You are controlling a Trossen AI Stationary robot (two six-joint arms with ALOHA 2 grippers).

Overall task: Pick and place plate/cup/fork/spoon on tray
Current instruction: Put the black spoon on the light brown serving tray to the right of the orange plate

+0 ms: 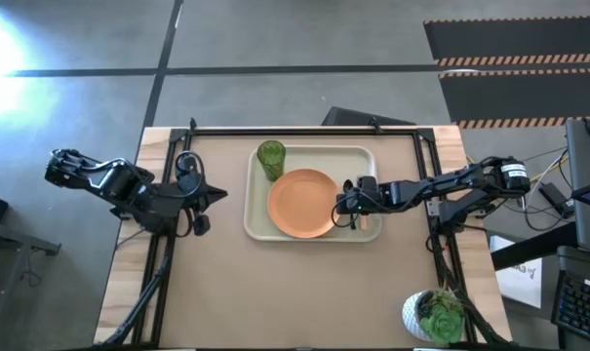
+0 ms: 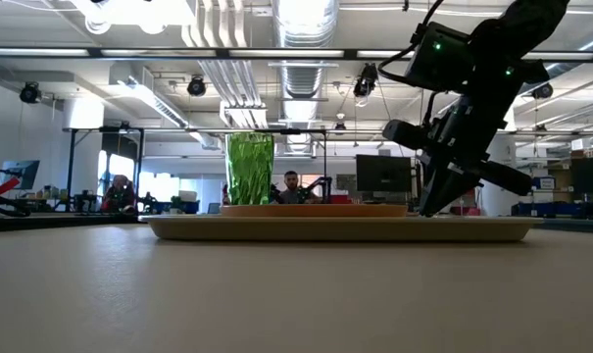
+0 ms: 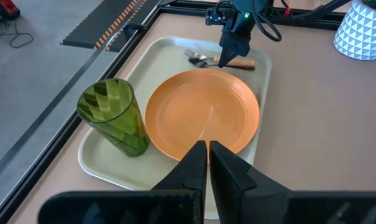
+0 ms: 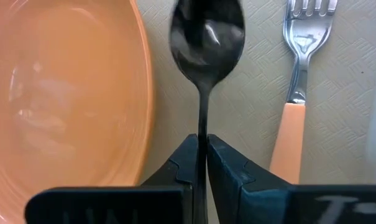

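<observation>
on the cream tray [image 1: 365, 156], in the strip of floor between the orange plate [image 1: 302, 203] and the tray's right rim, the dark spoon [image 4: 206, 37] lies with its oval bowl pointing away from the right gripper [image 4: 201, 149], its thin handle running straight back between the two dark fingers, which are pinched on it with barely any gap. just beside it, on the side away from the plate, the fork [image 4: 294, 93] lies parallel, silver tines level with the spoon's bowl and its orange-pink handle trailing back; the two pieces are close but not touching. whether the spoon rests fully on the tray or is lifted a little off it is hard to tell from the wrist picture. from above, the right gripper [image 1: 350, 207] reaches in over the tray's right side, tip down by the plate's edge, and from table height it shows as a dark wedge coming down to the tray [image 2: 335, 231]. the plate sits in the tray's middle, and the green cup [image 1: 270, 159] stands upright in the far left corner of the tray, near the plate. the left gripper [image 3: 208, 155] hangs back over the bare table to the left of the tray, fingers pressed together and holding nothing. a white pot with a green plant [image 1: 434, 314] stands at the table's near right corner, well apart from the tray.
</observation>
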